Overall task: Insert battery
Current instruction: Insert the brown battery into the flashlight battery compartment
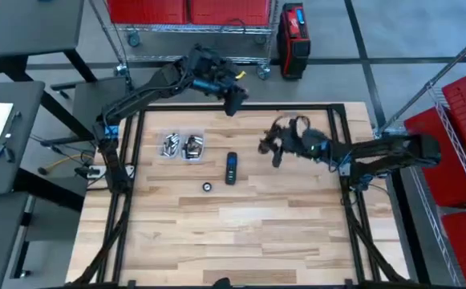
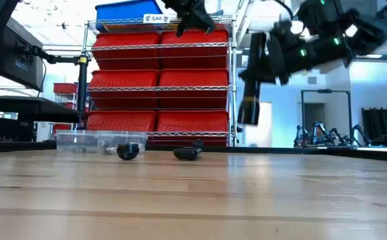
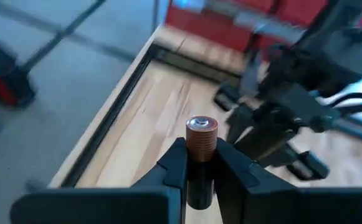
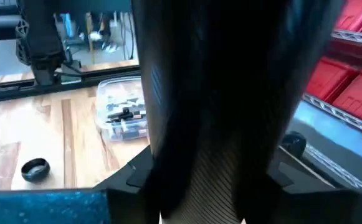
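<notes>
Low view, "SA6" label on blue bin; battery unmarked.

In the right wrist view a dark flashlight fills the picture, hiding its pincer's fingers and running past the top edge. The battery's lower end sticks out past the left pincer's fingers. The tub's contents are loose batteries.

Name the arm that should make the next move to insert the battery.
Left: its gripper already clamps the battery. The right gripper is occupied holding the flashlight off the table.
</notes>
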`<move>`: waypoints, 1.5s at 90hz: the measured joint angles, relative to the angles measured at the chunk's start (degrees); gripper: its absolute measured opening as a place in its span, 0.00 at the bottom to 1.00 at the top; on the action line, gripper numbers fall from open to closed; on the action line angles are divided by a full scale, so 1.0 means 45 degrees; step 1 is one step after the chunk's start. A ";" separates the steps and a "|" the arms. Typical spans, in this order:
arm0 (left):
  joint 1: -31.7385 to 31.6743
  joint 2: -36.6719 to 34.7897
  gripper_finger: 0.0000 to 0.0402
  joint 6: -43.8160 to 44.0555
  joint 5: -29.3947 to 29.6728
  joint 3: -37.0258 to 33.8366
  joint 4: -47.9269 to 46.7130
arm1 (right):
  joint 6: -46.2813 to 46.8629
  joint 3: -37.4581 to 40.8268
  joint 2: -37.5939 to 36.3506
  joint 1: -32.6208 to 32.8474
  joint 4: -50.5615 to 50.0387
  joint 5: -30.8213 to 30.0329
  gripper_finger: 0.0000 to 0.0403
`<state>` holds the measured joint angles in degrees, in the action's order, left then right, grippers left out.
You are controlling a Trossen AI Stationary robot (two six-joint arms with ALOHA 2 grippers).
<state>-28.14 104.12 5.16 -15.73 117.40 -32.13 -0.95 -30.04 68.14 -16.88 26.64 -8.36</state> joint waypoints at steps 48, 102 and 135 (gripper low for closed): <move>0.0880 -0.0015 0.07 0.0009 -0.1598 0.0831 0.3997 | -0.1137 -0.6471 0.0156 -0.0731 -0.6905 0.1968 0.34; 0.1081 -0.0612 0.07 -0.2036 -0.0036 0.0831 0.0079 | -0.0081 -0.5247 0.0229 -0.0784 -0.7840 0.1933 0.34; 0.0962 -0.1394 0.07 -0.2285 0.1380 0.0840 -0.3262 | 0.0927 0.0898 0.0351 -0.0501 0.0162 0.1062 0.34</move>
<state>-23.81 97.84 -5.12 -9.52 121.19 -46.81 3.23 -26.00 69.72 -19.13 27.37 -3.58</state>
